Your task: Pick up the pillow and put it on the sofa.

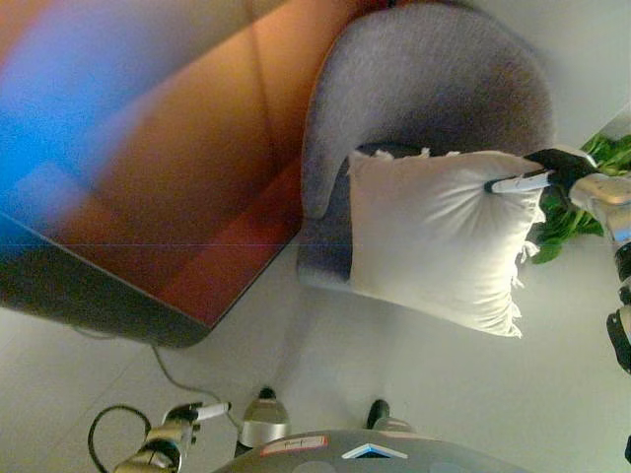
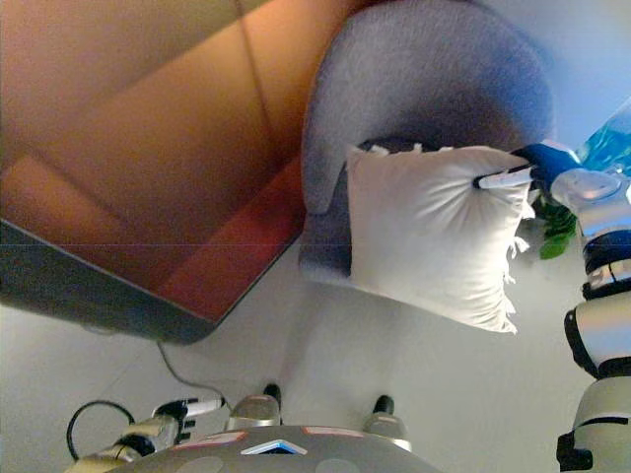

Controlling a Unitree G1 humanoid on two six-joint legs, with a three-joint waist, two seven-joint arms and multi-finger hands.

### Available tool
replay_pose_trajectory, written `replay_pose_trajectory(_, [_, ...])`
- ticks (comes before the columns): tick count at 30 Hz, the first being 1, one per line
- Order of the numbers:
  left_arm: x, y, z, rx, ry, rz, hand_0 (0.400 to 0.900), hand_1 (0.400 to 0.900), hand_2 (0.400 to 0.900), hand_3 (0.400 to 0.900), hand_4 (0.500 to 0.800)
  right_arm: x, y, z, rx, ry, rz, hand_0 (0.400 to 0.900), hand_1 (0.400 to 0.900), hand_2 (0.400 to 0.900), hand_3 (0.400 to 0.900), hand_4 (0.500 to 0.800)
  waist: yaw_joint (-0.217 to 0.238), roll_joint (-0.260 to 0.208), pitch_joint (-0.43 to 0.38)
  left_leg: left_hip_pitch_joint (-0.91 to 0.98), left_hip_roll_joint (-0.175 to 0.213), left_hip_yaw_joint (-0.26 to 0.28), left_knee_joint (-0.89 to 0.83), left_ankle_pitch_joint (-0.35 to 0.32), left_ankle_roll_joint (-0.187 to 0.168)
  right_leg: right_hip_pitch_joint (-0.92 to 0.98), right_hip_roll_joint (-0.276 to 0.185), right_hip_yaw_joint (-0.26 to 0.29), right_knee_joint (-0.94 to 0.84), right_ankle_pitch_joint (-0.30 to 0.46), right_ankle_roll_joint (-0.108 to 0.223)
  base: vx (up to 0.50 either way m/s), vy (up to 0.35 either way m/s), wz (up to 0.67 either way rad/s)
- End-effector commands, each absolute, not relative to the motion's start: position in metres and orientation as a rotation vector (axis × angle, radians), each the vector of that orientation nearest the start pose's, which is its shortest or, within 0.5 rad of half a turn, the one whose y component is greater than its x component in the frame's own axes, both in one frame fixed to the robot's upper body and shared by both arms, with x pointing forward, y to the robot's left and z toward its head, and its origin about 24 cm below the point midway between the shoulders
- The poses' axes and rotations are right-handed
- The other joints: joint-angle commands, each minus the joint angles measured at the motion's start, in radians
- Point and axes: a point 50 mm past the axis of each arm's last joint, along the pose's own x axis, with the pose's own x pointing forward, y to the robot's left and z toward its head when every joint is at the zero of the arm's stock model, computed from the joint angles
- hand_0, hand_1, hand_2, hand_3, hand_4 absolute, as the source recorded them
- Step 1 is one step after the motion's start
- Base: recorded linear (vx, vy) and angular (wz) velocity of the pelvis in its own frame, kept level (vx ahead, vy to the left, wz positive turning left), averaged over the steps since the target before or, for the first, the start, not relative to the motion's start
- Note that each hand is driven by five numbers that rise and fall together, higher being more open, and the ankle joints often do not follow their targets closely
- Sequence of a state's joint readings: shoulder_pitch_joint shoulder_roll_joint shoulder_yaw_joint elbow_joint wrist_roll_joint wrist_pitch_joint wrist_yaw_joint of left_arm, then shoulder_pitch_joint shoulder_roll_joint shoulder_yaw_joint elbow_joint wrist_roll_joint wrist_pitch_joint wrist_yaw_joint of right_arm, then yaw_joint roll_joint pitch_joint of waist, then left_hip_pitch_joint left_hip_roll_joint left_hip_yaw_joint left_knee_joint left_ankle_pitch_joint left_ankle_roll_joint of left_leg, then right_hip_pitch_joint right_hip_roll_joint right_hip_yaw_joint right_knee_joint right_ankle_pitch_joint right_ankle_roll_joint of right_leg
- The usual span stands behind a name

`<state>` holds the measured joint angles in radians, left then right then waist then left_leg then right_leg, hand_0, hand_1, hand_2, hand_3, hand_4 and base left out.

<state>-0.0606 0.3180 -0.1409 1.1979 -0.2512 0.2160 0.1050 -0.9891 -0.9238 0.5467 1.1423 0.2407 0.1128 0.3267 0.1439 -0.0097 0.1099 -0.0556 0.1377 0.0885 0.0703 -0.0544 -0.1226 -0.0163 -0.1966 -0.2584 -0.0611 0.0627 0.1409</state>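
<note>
- Dark and white-tipped, my left hand (image 1: pixel 187 419) is hanging low near the pale tiled floor (image 1: pixel 414 345), fingers loosely straight, holding nothing.
- I am pinching the white square fabric pillow with frayed corners (image 1: pixel 434 232) at its upper right edge with my right hand (image 1: pixel 552 169).
- Hanging from that pinch, the pillow is covering the front of the grey rounded upholstered sofa chair (image 1: pixel 424 79).
- Green leafy plant (image 1: pixel 582 212) is showing beyond my right hand.

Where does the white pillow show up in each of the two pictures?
Left eye view: the pillow hangs right of centre, in front of the grey sofa, pinched at its upper right corner by the right hand.
Right eye view: the pillow sits in nearly the same spot.
Shared landmark: the curved grey sofa behind it.
</note>
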Motion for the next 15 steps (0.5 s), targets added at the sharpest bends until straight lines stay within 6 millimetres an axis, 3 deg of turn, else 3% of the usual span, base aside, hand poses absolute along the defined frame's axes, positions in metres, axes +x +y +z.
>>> replay_pose_trajectory(1, [0.119,0.283,-0.14,0.291,1.294,0.351,0.9,0.9,0.9,0.9,0.8,0.37,-0.353,0.288,-0.789,0.136,-0.386,0.9,0.9,0.9,0.9,0.8,0.069,0.006,0.04,-0.052,0.032,-0.062,-0.031,0.073,0.003,-0.066,-0.023,0.015,0.073,-0.018,0.003,-0.14,-0.092,0.01])
replay_pose_trajectory(4, [0.124,0.281,-0.138,0.282,1.279,0.355,0.9,0.9,0.9,0.9,0.8,0.365,-0.36,0.294,-0.808,0.216,-0.432,0.9,0.9,0.9,0.9,0.8,0.079,0.019,0.065,-0.083,0.04,-0.08,-0.042,0.093,-0.005,-0.092,-0.015,0.009,0.073,-0.017,-0.003,-0.1,-0.089,0.06])
replay_pose_trajectory(15, [0.13,0.291,-0.131,0.284,1.252,0.364,0.9,0.9,0.9,0.9,0.8,0.354,-0.371,0.319,-0.915,0.24,-0.519,0.9,0.9,0.9,0.9,0.8,0.082,0.03,0.096,-0.116,0.055,-0.089,-0.068,0.121,-0.014,-0.131,-0.005,-0.005,0.082,-0.024,-0.011,-0.04,-0.037,-0.01])
